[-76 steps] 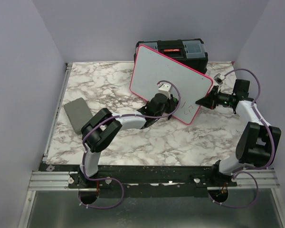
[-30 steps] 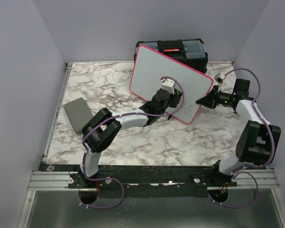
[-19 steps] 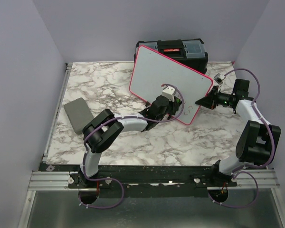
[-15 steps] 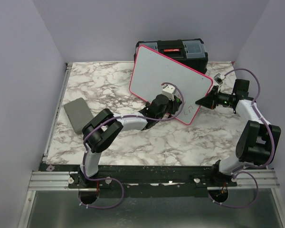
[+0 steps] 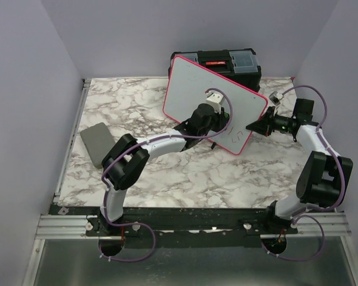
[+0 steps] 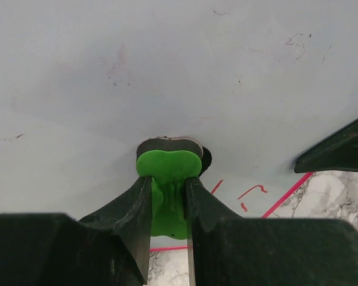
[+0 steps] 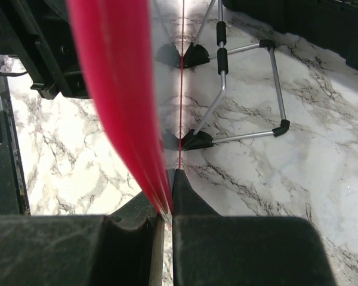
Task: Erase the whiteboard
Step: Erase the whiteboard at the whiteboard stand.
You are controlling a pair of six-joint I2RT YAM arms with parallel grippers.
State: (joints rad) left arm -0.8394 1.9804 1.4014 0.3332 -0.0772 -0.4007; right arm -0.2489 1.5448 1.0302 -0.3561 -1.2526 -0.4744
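The whiteboard (image 5: 188,89) with its pink-red rim stands tilted in front of the black toolbox. Faint red marks (image 5: 236,138) remain near its lower right corner. My left gripper (image 5: 210,124) is shut on a green eraser (image 6: 169,164), whose dark pad presses flat on the board's white face (image 6: 167,71). A few red strokes (image 6: 253,192) lie just right of the eraser. My right gripper (image 5: 255,126) is shut on the board's right edge. In the right wrist view the red rim (image 7: 116,89) runs down between its jaws (image 7: 166,196).
The black toolbox (image 5: 227,59) stands right behind the board. A flat grey pad (image 5: 97,143) lies on the marble table at the left. The board's wire stand with black feet (image 7: 227,77) rests on the table behind it.
My left gripper dipped a little down the board with the eraser, then slid up toward the board's middle. The right gripper has stayed on the board's edge.
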